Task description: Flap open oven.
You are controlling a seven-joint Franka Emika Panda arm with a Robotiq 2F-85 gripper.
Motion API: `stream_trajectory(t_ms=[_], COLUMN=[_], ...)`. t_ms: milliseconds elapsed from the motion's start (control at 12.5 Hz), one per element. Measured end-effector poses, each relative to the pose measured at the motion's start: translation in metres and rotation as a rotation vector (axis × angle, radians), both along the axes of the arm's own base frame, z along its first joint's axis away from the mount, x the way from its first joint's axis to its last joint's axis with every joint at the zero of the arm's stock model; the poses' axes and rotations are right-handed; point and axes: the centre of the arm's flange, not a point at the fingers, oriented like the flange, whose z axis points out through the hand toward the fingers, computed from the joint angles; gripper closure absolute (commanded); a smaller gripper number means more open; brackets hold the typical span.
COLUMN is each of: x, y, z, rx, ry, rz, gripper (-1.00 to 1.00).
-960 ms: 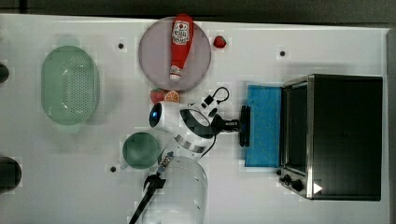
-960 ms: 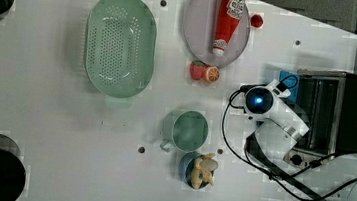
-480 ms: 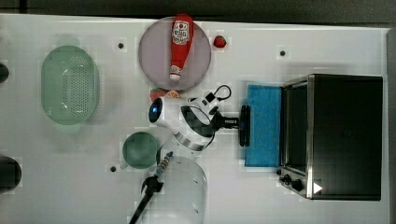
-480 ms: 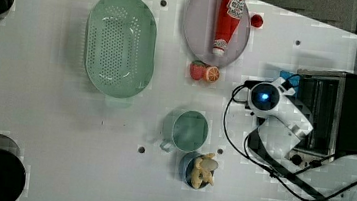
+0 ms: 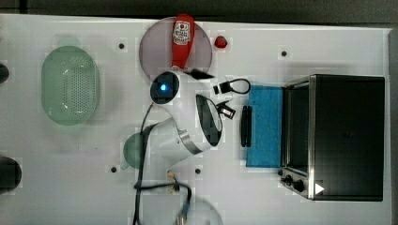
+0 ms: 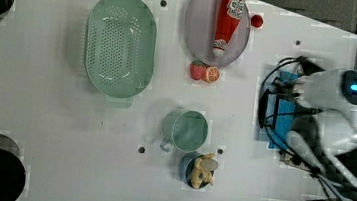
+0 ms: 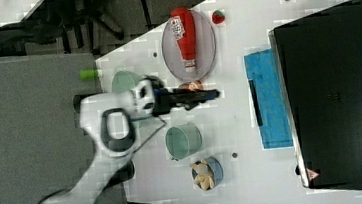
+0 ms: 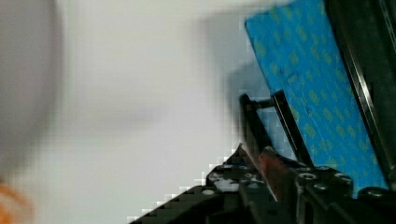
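Observation:
The oven (image 5: 347,136) stands at the top view's right, black top up. Its blue door (image 5: 265,140) lies folded down flat on the table, and the dark bar handle (image 5: 246,125) runs along the door's free edge. My gripper (image 5: 226,111) hangs a short way off the handle toward the top view's left, raised above the table. Its jaws stand narrowly apart with nothing between them. In the right view the gripper (image 7: 211,95) points at the handle (image 7: 255,102) across a gap. The wrist view has the door (image 8: 308,84) and handle (image 8: 257,121) just past my fingertips (image 8: 268,168).
A ketchup bottle (image 5: 182,40) lies on a grey plate (image 5: 155,56) behind the arm. A green colander (image 5: 70,84) sits at the top view's left, and a green cup (image 6: 186,130) and a blue cup with a toy (image 6: 198,169) are nearer. Black oven knobs (image 5: 293,180) face the table.
The arm has pulled back from the handle toward the top view's left and risen, with motion blur. The door stays flat.

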Motion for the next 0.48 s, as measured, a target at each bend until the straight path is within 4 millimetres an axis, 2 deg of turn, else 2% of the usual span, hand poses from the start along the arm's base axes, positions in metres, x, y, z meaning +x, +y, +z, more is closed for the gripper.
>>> stream_trajectory(t_ms=[240, 320, 480], x=[0.007, 0.004, -0.005], y=[0.008, 0.009, 0.007], z=[0.111, 0.140, 0.179], rx=[0.189, 0.251, 0.370], ry=[-0.157, -0.197, -0.227], rz=[-0.150, -0.187, -0.273], gripper=[0.65, 0.65, 0.65])
